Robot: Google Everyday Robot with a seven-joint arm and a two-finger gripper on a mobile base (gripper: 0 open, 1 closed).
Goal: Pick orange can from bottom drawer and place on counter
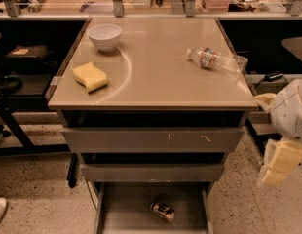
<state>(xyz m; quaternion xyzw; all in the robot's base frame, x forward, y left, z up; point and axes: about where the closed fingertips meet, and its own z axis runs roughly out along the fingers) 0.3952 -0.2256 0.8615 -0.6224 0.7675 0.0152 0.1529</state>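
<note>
The gripper (pixel 280 164) hung low, right of the counter (pixel 160 74), its grip wide open. Below and left of it, the orange can (pixel 162 211) lay on its side in the open bottom drawer (pixel 126 209).

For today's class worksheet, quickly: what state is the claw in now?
Claw: low at the right of the grey metal drawer cabinet; wide open.

Dim, warm indoor light with yellowish cast throughout. Claw (pixel 280 162) at right edge, pale, lit from above. Surface (pixel 156 82) up-left of claw shows soft overhead sheen and curved bright arc beside bowl (pixel 104 35). Deep shadow in drawer gaps left of claw. Bottom drawer (pixel 126 213) below-left murky; orange can (pixel 162 211) glints faintly.
</note>
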